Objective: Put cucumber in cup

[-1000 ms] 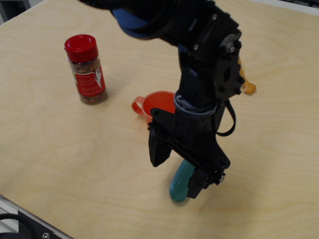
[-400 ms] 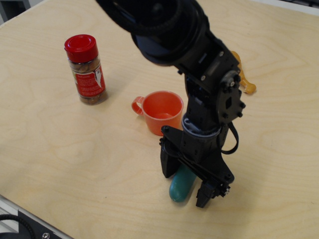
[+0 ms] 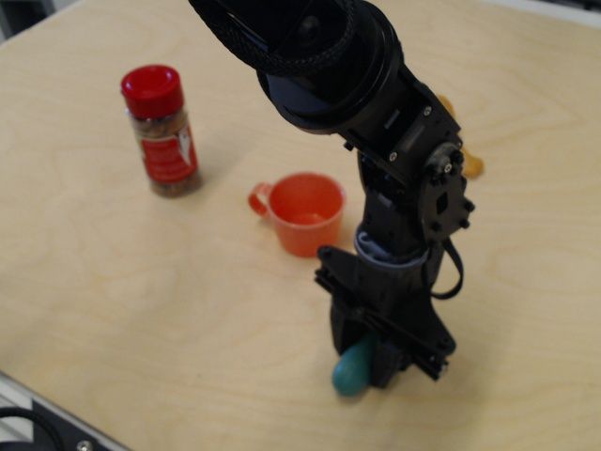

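Observation:
The dark teal-green cucumber (image 3: 351, 375) lies on the wooden table at the front. Only its rounded near end shows below the black gripper (image 3: 369, 355). The gripper has come straight down over it, with a finger on each side and the jaws drawn in against it. The rest of the cucumber is hidden by the gripper body. The orange-red cup (image 3: 306, 210) stands upright and empty just behind and to the left of the gripper, with its loop handle pointing left.
A spice jar with a red lid (image 3: 160, 132) stands at the back left. A yellow-orange toy (image 3: 472, 165) lies behind the arm at the right, mostly hidden. The table's front edge (image 3: 38, 399) runs along the lower left.
The gripper has moved down and slightly right onto the cucumber, and its fingers have narrowed around it. More of the cup is uncovered now.

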Controlling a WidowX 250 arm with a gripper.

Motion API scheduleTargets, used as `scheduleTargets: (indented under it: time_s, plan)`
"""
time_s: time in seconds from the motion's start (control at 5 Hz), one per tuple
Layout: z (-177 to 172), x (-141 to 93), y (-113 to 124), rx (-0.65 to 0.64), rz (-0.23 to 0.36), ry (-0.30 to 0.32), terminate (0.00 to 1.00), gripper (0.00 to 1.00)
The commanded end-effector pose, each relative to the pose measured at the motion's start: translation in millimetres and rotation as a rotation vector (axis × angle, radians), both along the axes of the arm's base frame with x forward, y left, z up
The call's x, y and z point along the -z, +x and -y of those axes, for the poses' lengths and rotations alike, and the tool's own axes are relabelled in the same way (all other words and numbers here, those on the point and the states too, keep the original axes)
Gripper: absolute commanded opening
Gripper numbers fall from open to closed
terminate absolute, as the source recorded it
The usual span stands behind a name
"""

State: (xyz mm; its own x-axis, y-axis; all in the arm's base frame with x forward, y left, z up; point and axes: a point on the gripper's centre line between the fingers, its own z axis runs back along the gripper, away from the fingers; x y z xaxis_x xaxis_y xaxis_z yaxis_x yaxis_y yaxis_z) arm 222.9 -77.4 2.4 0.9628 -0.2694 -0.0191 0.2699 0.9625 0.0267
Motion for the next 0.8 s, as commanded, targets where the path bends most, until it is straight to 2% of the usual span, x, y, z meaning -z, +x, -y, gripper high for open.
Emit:
scheduleTargets:
  time_s: [0.0,0.4,0.6]
  plan:
    - [-18,-46,9,-0.057,0.054,0.019,0.00,0.00]
    - [-49,-72,42,-0.133,0.085,0.052,0.00,0.00]
    - [-65,-72,60,-0.147,0.104,0.064,0.00,0.00]
